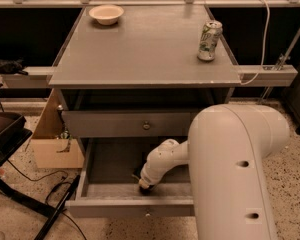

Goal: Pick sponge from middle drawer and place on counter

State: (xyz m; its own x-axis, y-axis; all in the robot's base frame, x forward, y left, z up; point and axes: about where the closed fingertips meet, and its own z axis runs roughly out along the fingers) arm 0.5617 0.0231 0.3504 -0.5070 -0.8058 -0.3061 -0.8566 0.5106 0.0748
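The middle drawer (135, 208) is pulled open below the closed upper drawer (146, 125). My white arm reaches down into it, and the gripper (144, 186) is at the drawer floor near the front wall, a little right of centre. The sponge does not show plainly. Only a small pale yellowish spot and a dark patch sit at the gripper's tip, and I cannot tell whether either is the sponge. The grey counter (140, 54) lies above the drawers.
A pale bowl (106, 14) stands at the counter's back left and a soda can (209, 40) near its right edge. A cardboard box (52, 149) sits on the floor left of the cabinet, next to dark chair legs and cables. My large arm housing (235, 174) blocks the lower right.
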